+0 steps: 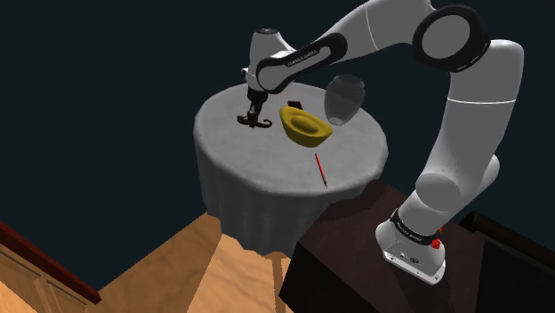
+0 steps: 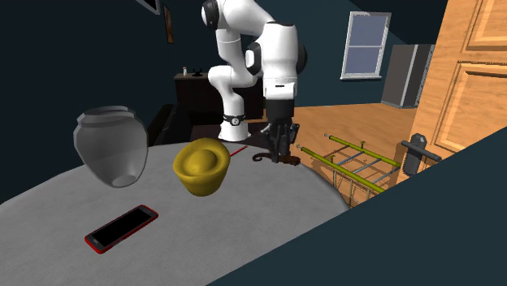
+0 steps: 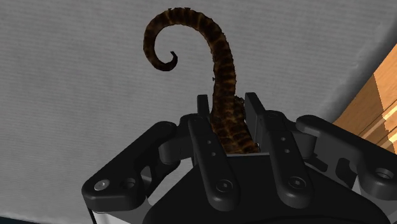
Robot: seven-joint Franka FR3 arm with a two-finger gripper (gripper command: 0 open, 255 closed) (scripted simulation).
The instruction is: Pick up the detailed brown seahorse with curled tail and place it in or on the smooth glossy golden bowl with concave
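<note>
The dark brown, ridged seahorse with a curled tail (image 1: pixel 258 122) is furthest to the shoulder view's left of the things on the round, grey-draped surface (image 1: pixel 227 156). It lies low against the cloth, and I cannot tell whether it rests there or hangs just clear. The all-black pincer (image 1: pixel 254 108) stands directly over it. In the wrist view its two fingers (image 3: pixel 208 137) are drawn narrow and clasp the ringed trunk between them, with the tail curling out beyond the tips. The seahorse looks light and stiff, and its bumpy ridges should give the pads some bite. The thin tail and the snout are likely the fragile parts, so the thick middle of the trunk seems the right place to hold it. Because the body is long and slender, it may swing or pivot between the pads if carried quickly. Just to the right of the seahorse in the shoulder view sits the smooth, glossy golden bowl (image 1: pixel 311 133) with its hollow facing up, near enough that the carry should be a short lift and shift. Further right and behind it stands a plain grey round-bellied jar (image 1: pixel 344 96). A thin red pen (image 1: pixel 321 169) lies toward the surface's nearer edge, apart from the bowl and out of the likely path.
</note>
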